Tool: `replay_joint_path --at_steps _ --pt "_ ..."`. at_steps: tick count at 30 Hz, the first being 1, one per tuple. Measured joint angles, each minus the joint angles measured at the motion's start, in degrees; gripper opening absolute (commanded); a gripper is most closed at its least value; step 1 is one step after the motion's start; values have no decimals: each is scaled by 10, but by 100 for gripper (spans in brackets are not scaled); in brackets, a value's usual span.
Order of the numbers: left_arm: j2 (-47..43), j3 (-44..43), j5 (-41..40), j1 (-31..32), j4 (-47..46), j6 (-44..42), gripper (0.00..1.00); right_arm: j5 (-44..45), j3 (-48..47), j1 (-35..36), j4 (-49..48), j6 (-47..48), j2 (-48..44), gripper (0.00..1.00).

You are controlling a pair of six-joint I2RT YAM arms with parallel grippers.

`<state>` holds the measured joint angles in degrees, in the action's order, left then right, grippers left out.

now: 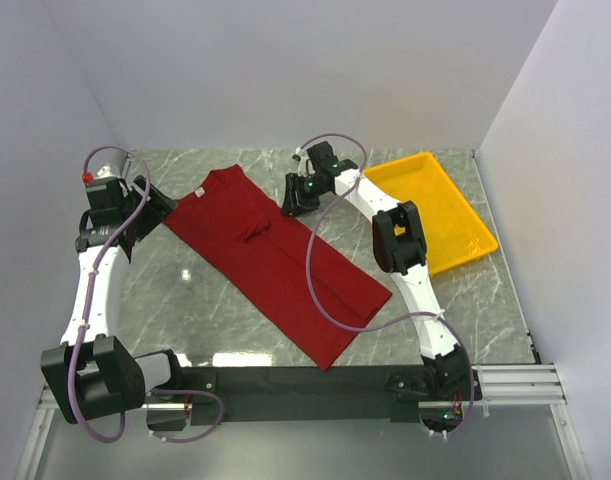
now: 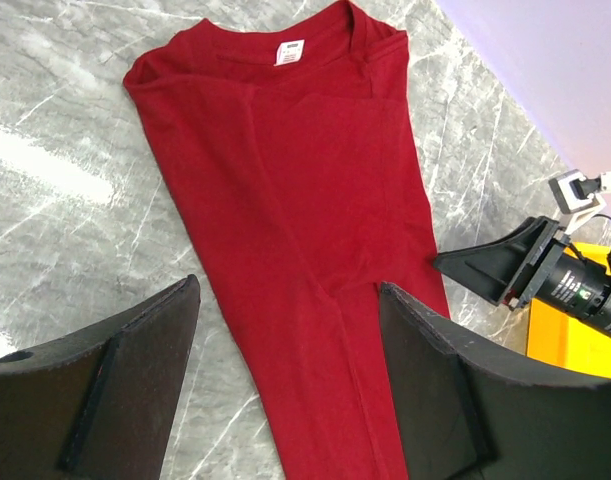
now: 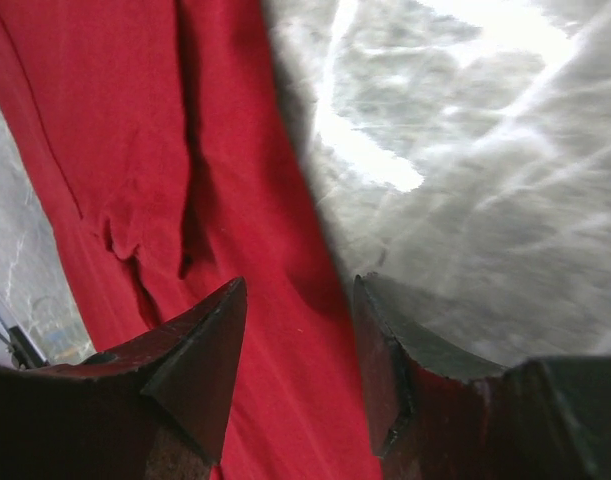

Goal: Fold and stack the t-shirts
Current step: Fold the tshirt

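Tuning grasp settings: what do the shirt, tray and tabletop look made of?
T-shirt: soft knit cloth, likely cotton, matte dark red; it creases and has a sewn neck label. Tray: moulded plastic by the look, smooth yellow with slight sheen, rigid raised rim. Tabletop: grey marble-pattern, glossy with glare patches; stone or laminate, cannot tell.

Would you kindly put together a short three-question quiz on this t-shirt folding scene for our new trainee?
1. True or false: the t-shirt lies inside the yellow tray.
2. Pick one: the neck label is A) white, B) black, C) green.
3. Fill the gap: the left tool hangs over the cloth with its jaws ____.

Key: 1 false; 2 A; 3 open.
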<state>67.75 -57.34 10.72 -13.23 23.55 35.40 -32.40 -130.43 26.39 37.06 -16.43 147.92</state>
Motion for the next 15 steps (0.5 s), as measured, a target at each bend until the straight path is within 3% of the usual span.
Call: replay_joint_path --at_steps 3,15 --pt "-5 2 0 -1 0 0 77 -1 -5 7 2 0 3 49" --pt "-13 5 1 -3 3 2 77 14 -5 3 6 -11 9 3"
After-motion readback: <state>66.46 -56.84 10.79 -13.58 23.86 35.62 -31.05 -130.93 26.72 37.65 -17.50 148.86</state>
